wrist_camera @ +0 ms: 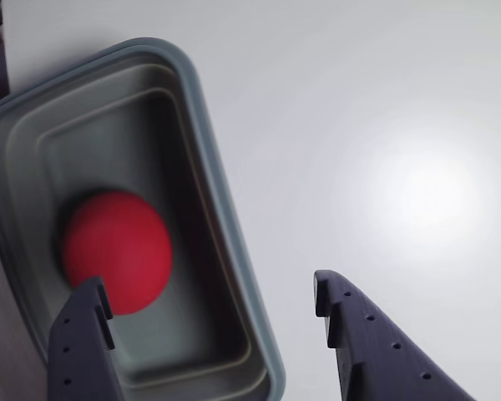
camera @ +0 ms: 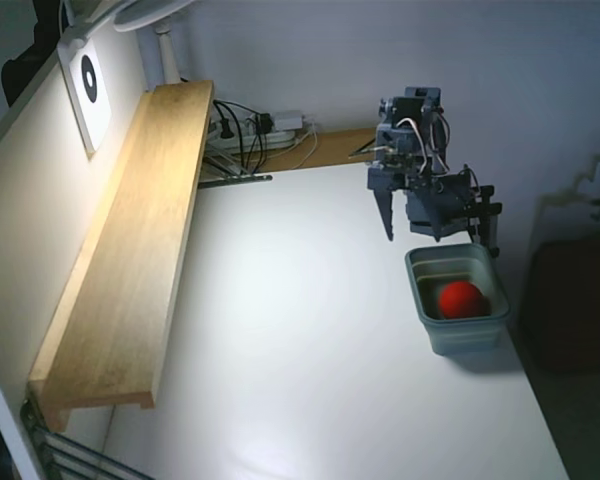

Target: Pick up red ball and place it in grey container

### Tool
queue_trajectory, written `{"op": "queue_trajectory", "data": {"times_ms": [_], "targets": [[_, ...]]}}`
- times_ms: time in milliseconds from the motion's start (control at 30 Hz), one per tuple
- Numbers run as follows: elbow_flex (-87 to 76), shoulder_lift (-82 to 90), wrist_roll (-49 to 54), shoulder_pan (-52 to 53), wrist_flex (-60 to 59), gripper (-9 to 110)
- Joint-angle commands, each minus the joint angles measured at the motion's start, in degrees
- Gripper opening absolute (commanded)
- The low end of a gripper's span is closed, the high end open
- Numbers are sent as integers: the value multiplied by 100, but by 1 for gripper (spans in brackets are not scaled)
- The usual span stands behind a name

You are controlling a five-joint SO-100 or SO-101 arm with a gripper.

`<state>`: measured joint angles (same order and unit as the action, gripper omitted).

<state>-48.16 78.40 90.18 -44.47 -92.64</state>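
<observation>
The red ball (camera: 460, 298) (wrist_camera: 117, 251) lies inside the grey container (camera: 428, 263) (wrist_camera: 221, 209), which stands on the white table near its right edge in the fixed view. My gripper (camera: 412, 228) (wrist_camera: 209, 296) hangs open above the container's far-left rim, holding nothing. In the wrist view one fingertip (wrist_camera: 88, 305) overlaps the ball's lower edge and the other fingertip (wrist_camera: 334, 296) is over bare table outside the rim.
A long wooden shelf (camera: 130, 250) runs along the left wall in the fixed view. A power strip with cables (camera: 255, 128) lies at the back. The table's right edge (camera: 525, 370) passes close by the container. A lamp (camera: 155, 20) stands at the back left.
</observation>
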Motion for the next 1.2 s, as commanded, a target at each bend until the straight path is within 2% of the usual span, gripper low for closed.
{"op": "queue_trajectory", "data": {"times_ms": [0, 1167], "targets": [[-123, 566, -18, 433, -123, 29], [-2020, 3098, -18, 5481, -564, 6]]}}
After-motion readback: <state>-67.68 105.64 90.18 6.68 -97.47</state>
